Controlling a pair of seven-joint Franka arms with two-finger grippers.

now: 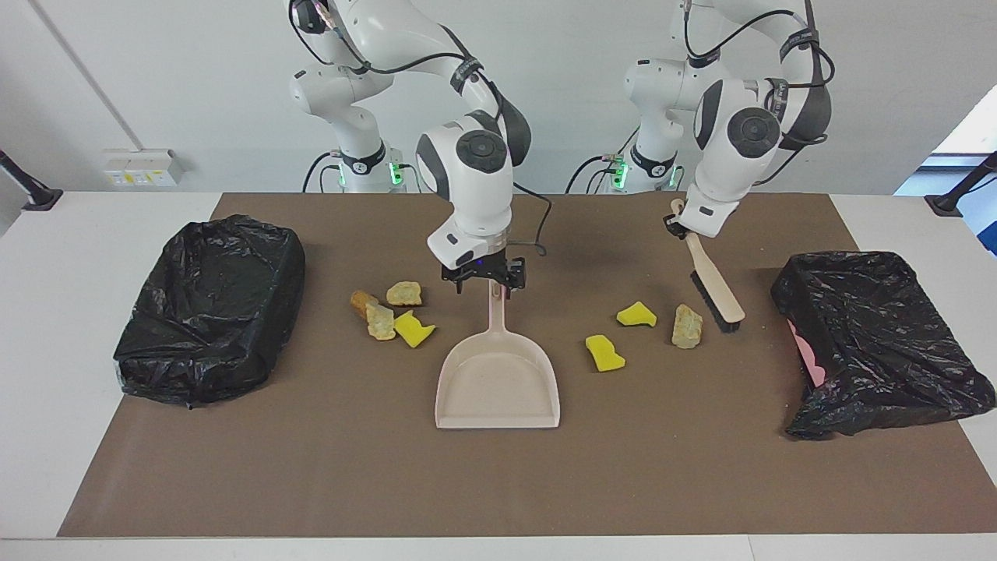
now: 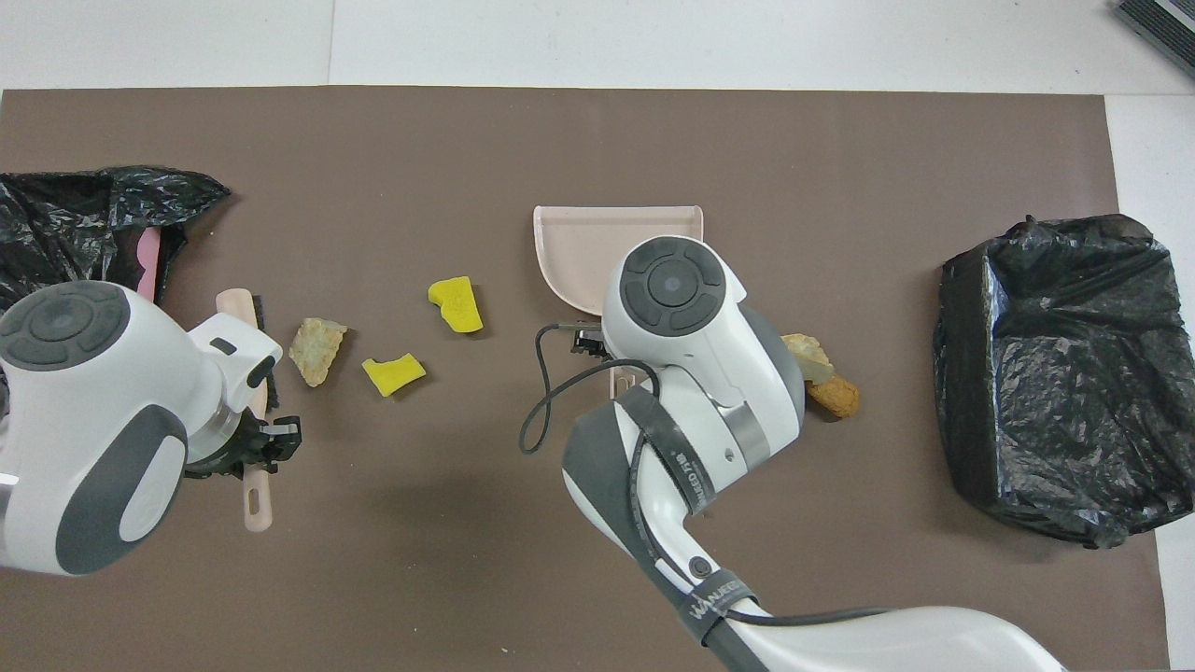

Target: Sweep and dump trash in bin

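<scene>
Facing view: nothing is swept yet. The dustpan (image 1: 498,378) lies empty, scraps (image 1: 393,312) on the tabletop (image 1: 234,467) at both its sides. The right pincer (image 1: 484,277) comes down open above its handle. The left pincer (image 1: 676,226), clamped on the brush (image 1: 713,284), holds it beside the scraps near one bin (image 1: 876,343). The bins' contents are hidden.

wall (image 1: 117,78): white | table (image 1: 62,257): white | mat (image 1: 498,483): brown | window (image 1: 970,132): bright
</scene>
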